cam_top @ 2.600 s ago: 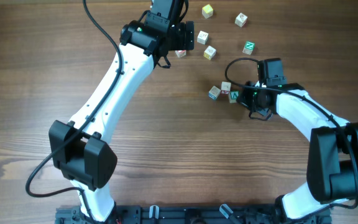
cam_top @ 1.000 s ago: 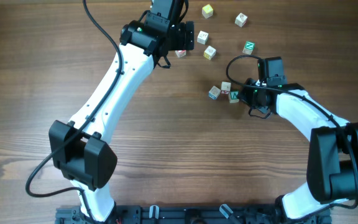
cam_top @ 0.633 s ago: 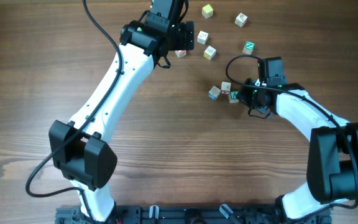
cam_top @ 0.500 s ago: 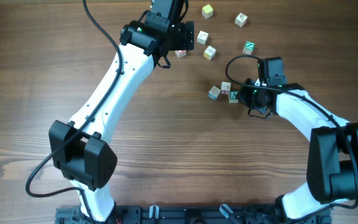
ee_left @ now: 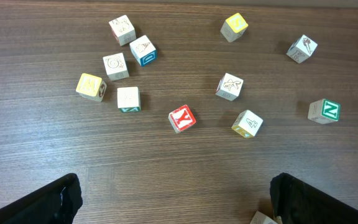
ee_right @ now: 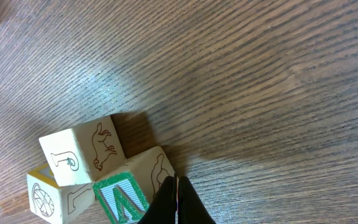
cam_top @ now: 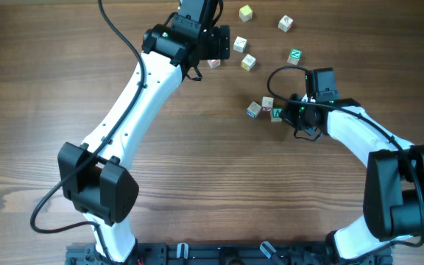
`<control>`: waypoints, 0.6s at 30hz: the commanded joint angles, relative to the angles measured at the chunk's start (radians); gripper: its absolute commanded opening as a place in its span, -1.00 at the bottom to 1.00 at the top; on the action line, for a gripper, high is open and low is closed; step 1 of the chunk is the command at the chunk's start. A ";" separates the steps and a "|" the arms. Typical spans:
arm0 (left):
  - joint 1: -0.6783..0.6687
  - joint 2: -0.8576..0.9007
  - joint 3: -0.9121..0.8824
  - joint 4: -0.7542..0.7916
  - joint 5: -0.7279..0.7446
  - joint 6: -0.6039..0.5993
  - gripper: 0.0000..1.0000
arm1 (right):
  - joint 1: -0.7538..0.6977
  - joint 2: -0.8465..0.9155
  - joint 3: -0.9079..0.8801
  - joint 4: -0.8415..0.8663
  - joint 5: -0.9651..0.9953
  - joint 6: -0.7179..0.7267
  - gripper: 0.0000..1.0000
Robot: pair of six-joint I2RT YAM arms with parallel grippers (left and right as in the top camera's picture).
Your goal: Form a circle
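At the bottom edge of the right wrist view, the right gripper (ee_right: 176, 202) is pinched fully closed with nothing between its fingers. Its dark tip rests against the right side of a green-lettered wooden cube (ee_right: 124, 200). That cube touches a pale cube drawn with a horse (ee_right: 82, 155) and, at the frame's lower left, a yellow-edged cube (ee_right: 45, 198), so the three make a short arc and no ring. The ring-like cluster of five small pale wooden letter cubes (ee_left: 118, 62) is elsewhere, in the upper left of the left wrist view on the dark wooden table (ee_left: 42, 143). It is roughly round, with no clear long axis. The left gripper (ee_left: 174, 196) hangs above with its fingers spread wide and empty, and the cluster lies up and to the left of it in that frame. Loose cubes such as a red Y cube (ee_left: 182, 118) and a green N cube (ee_left: 324, 111) are scattered to the right. Overhead, the white left arm (cam_top: 146, 88) covers the cluster, so the left side is plainly nearer, while the right gripper sits well apart toward the lower right.
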 commanded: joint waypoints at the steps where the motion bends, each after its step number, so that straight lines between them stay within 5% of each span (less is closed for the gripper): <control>1: 0.001 -0.022 0.018 0.002 -0.009 0.009 1.00 | -0.004 0.007 0.016 -0.001 0.016 0.013 -0.91; 18: 0.001 -0.022 0.018 0.002 -0.009 0.009 1.00 | -0.005 -0.045 0.084 -0.004 0.078 -0.121 -0.84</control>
